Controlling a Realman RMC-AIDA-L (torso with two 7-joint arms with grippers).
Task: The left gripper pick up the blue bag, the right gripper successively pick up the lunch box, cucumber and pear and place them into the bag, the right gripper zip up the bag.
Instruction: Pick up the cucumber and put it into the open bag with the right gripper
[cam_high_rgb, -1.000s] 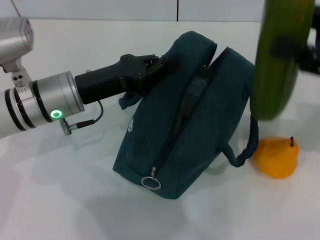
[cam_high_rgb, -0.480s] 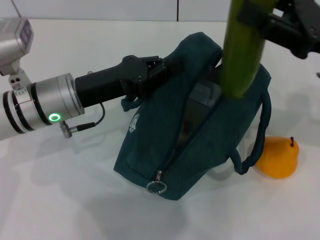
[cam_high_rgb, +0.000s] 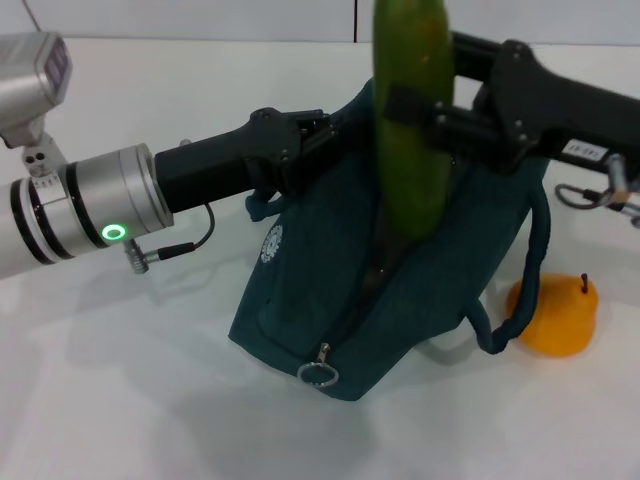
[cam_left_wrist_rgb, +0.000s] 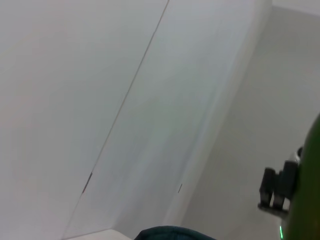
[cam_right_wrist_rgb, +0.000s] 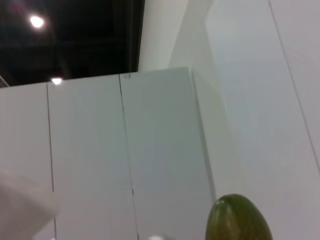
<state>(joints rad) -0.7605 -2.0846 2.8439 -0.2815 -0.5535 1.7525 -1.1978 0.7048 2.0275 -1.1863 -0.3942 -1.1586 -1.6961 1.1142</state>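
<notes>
The blue bag (cam_high_rgb: 330, 270) stands in the middle of the white table with its top zipper open. My left gripper (cam_high_rgb: 300, 145) is shut on the bag's left top edge and holds it up. My right gripper (cam_high_rgb: 425, 110) reaches in from the right, shut on the cucumber (cam_high_rgb: 410, 120). The cucumber hangs upright with its lower end in the bag's opening. Its tip also shows in the right wrist view (cam_right_wrist_rgb: 237, 220). The pear (cam_high_rgb: 556, 315) lies on the table right of the bag. The lunch box is hidden from view.
The bag's metal ring pull (cam_high_rgb: 318, 373) hangs at the near end of the zipper. A rope handle (cam_high_rgb: 520, 290) loops down the bag's right side next to the pear. The white table (cam_high_rgb: 120, 380) spreads in front and to the left.
My right gripper has carried the cucumber leftward from the right edge to above the bag's opening. The bag has shifted slightly. The left gripper and the pear have stayed in place.
</notes>
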